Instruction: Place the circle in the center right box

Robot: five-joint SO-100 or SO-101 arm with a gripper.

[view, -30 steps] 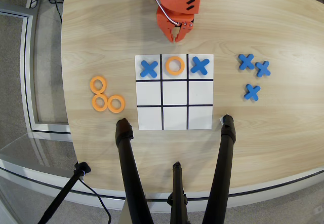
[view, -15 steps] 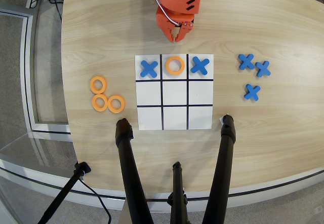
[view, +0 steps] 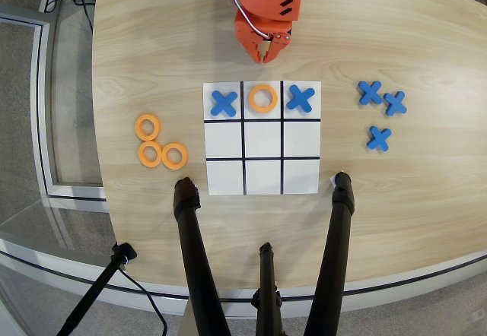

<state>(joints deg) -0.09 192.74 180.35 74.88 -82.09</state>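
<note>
orange two-finger gripper [view: 267, 56] above the board's top edge, jaws nearly closed, empty. three flat orange rings: nearest orange plastic ring [view: 175, 156] on wood left of white nine-cell board [view: 262, 178]; middle-left cell [view: 224, 139] empty.

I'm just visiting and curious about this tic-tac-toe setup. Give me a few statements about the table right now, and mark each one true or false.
1. The board has an orange ring in its top middle cell. True.
2. Three spare orange rings lie left of the board in the overhead view. True.
3. The end effector is holding a ring. False: it holds nothing and sits above the board's top edge.
4. The middle row of the board is full. False: all three cells are empty, including the left end cell.
5. Three blue X pieces lie right of the board. True.
</note>
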